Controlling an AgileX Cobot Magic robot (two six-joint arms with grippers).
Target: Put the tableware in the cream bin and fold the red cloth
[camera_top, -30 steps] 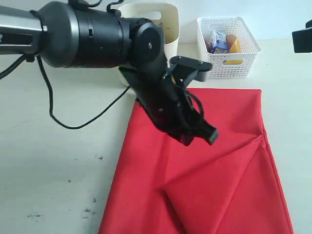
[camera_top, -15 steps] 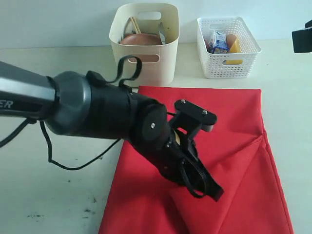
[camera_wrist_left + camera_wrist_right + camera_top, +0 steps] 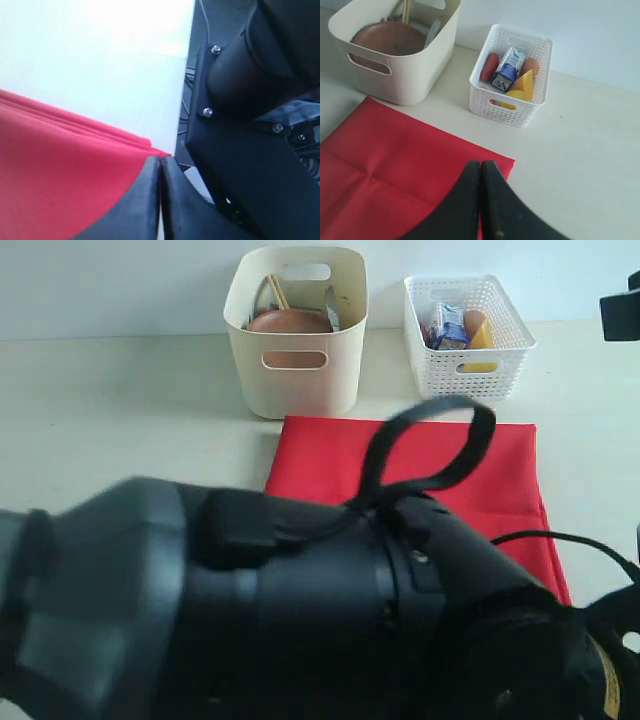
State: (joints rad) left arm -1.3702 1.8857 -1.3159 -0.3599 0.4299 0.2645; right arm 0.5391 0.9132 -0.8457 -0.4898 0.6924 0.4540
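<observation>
pale tabletop [image 3: 120, 390] runs back to a white wall. left arm [image 3: 300, 620] fills the near part of the exterior view, hiding much of the red cloth [image 3: 330, 455], which lies flat in front of both containers. cream bin [image 3: 295, 380] stands just beyond the cloth's far edge, with the white lattice basket [image 3: 470, 375] beside it. brown plate [image 3: 290, 322] and chopsticks [image 3: 274, 290] sit inside the bin. left gripper [image 3: 160, 167] is pressed together at a layered cloth corner; whether fabric is caught, i cannot tell. right gripper [image 3: 480, 170] is pressed together above the cloth, holding nothing.
</observation>
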